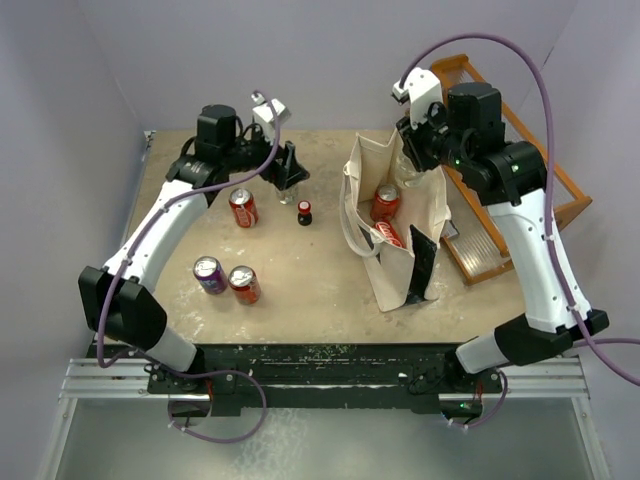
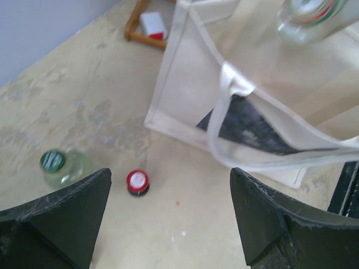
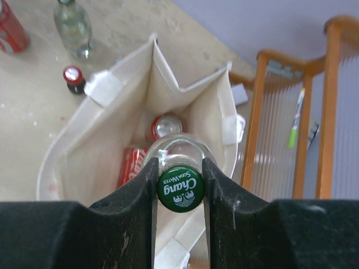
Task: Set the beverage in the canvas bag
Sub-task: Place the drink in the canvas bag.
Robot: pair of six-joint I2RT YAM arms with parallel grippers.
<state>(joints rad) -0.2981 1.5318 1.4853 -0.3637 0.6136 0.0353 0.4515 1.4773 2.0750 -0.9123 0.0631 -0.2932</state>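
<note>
Directly below the right gripper [image 3: 179, 168], whose arm arches forward and points more level than down, the canvas bag [image 3: 188, 106] gapes; its jaws pinch the green-capped bottle [image 3: 179, 188] by the neck. The left gripper [image 2: 171, 176] hangs wide, empty.

Two cans [image 1: 386, 201] in canvas bag [image 1: 396, 278], rack [image 1: 492, 246] right of it

Clear glass bottle [image 3: 179, 188] with a green Chang cap, upright, clamped at its neck above the open mouth of the cream canvas bag [image 1: 392, 285], which stands at 3 o'clock on the table [image 1: 300, 280].
</note>
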